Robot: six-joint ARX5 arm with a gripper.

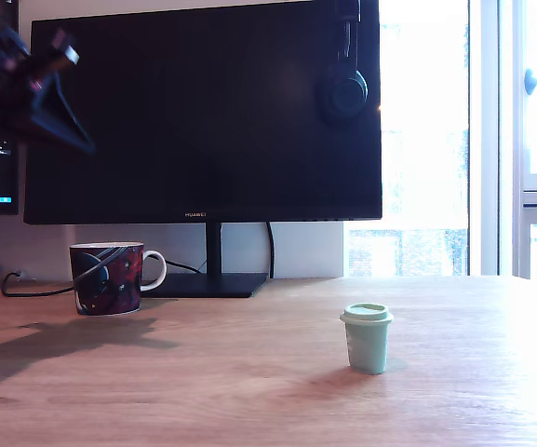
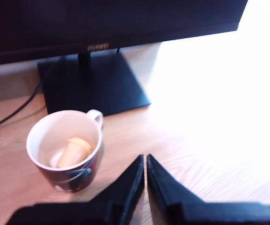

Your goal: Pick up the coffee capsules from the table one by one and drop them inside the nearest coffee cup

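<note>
With the black claw (image 2: 145, 161) closed and empty high at upper left, it could topple the 1 pale mint-green plastic capsule (image 1: 368, 337) at lower right of the wooden counter (image 1: 249, 391) unless reopened, far from the dark swirl-patterned ceramic mug (image 1: 108, 277).

cup (image 1: 107, 277) exterior-left, before monitor (image 1: 203, 110) | capsule (image 1: 367, 338) right, nearer | capsule (image 2: 73, 151) in cup

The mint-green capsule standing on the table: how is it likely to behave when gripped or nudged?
The mint-green capsule stands upright on its narrower end with the wider flanged rim on top, so a sideways nudge would probably tip it. Tipped over, its tapered body would likely roll in a curve across the table. It looks like thin plastic, so probably light and perhaps squashable.
</note>
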